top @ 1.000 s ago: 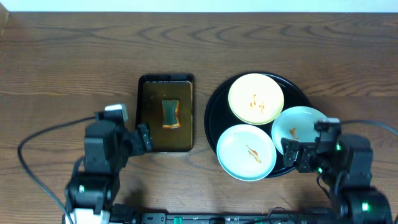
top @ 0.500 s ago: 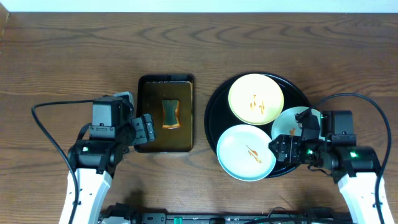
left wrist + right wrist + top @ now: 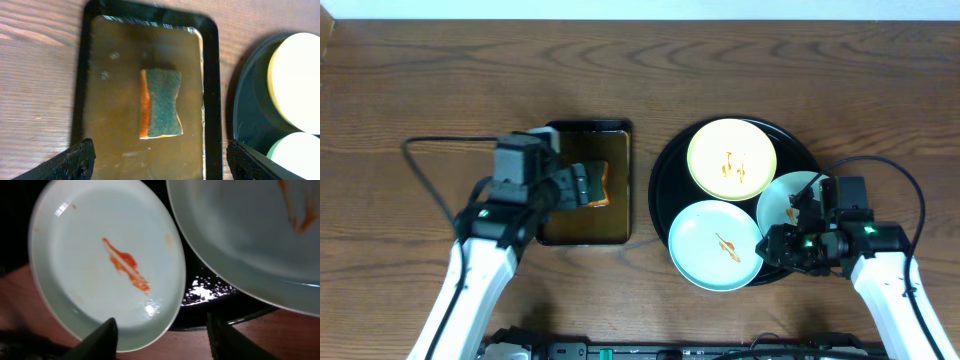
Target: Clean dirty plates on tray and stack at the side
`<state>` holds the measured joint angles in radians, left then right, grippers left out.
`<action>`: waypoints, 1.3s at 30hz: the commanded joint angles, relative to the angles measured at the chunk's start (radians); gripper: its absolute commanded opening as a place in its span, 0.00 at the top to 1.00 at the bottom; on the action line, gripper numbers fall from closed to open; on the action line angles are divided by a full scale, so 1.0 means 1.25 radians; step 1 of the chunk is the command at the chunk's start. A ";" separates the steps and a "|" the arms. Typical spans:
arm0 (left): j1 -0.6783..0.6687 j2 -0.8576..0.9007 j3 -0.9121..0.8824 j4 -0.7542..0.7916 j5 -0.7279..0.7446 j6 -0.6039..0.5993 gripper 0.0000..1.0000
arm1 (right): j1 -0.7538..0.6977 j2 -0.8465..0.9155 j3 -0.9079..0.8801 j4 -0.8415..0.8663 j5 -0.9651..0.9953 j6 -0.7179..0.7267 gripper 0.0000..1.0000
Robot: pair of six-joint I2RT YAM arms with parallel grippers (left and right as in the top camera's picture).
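The round black tray (image 3: pixel 662 178) holds three plates. A pale yellow plate (image 3: pixel 731 158) with sauce smears lies at the back. A mint plate (image 3: pixel 716 245) with a smear lies at the front left, and a second mint plate (image 3: pixel 790 198) at the right is partly hidden by my right arm. My right gripper (image 3: pixel 775 246) is open and low at the tray's front edge. In the right wrist view (image 3: pixel 162 340) its fingers straddle the rim of the front mint plate (image 3: pixel 100 265), with the other mint plate (image 3: pixel 250 230) beyond. My left gripper (image 3: pixel 160 162) is open and empty.
A rectangular dark tray (image 3: pixel 100 75) of brownish liquid holds a green and orange sponge (image 3: pixel 161 103). My left gripper (image 3: pixel 582 185) hovers over it and hides only the sponge's left edge from above. Bare wood tabletop (image 3: pixel 440 100) surrounds both trays.
My left arm has moved right and forward, from beside the rectangular tray to above the sponge. My right gripper has shifted left, closer to the front mint plate's rim.
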<state>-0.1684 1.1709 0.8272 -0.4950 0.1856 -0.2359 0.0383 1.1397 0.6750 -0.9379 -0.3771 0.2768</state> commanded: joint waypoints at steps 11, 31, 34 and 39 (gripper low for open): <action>-0.069 0.226 0.018 0.073 0.009 -0.004 0.20 | 0.008 0.032 -0.111 0.132 -0.034 0.033 0.61; -0.069 0.349 0.017 0.180 -0.028 -0.004 0.25 | 0.008 0.032 -0.148 0.215 -0.081 0.033 0.52; -0.069 0.349 0.017 0.205 -0.038 -0.004 0.29 | 0.008 0.032 -0.149 0.215 -0.080 0.038 0.58; -0.071 0.361 0.016 0.207 -0.038 -0.005 0.35 | 0.008 0.033 -0.150 0.215 -0.067 0.055 0.61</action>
<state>-0.2527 1.6012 0.8276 -0.2359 0.1539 -0.2390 0.0383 1.1763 0.4950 -0.6712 -0.4629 0.3271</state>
